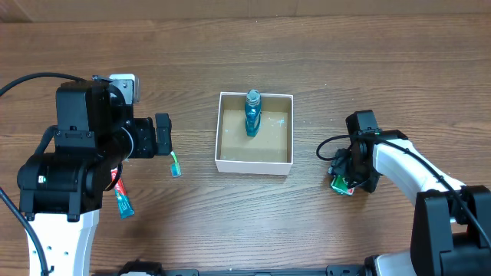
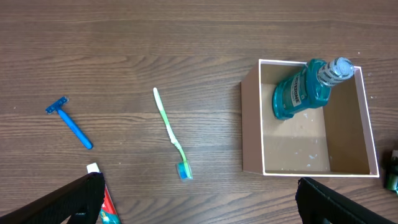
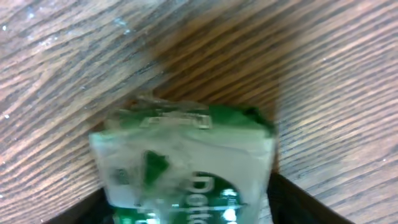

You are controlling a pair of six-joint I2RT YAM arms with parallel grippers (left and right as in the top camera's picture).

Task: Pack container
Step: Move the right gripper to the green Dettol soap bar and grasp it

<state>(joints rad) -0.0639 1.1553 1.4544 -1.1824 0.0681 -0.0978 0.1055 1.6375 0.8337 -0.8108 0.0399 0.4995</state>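
The container [image 1: 255, 163] is a small white-walled box with a brown inside, at the table's middle; it also shows in the left wrist view [image 2: 251, 124]. A blue mouthwash bottle [image 1: 252, 113] lies inside it against the far wall [image 2: 301, 90]. My left gripper [image 1: 163, 135] is open and empty [image 2: 199, 205], above the table left of the box. My right gripper [image 1: 347, 178] is down at the table right of the box, its fingers [image 3: 186, 211] closing on either side of a green and white soap packet [image 3: 186, 155].
A green toothbrush [image 1: 175, 164] lies left of the box [image 2: 171, 134]. A red and teal toothpaste tube [image 1: 123, 199] lies by the left arm. A blue razor [image 2: 69, 123] lies further left. A white camera [image 1: 124, 80] sits on the left arm.
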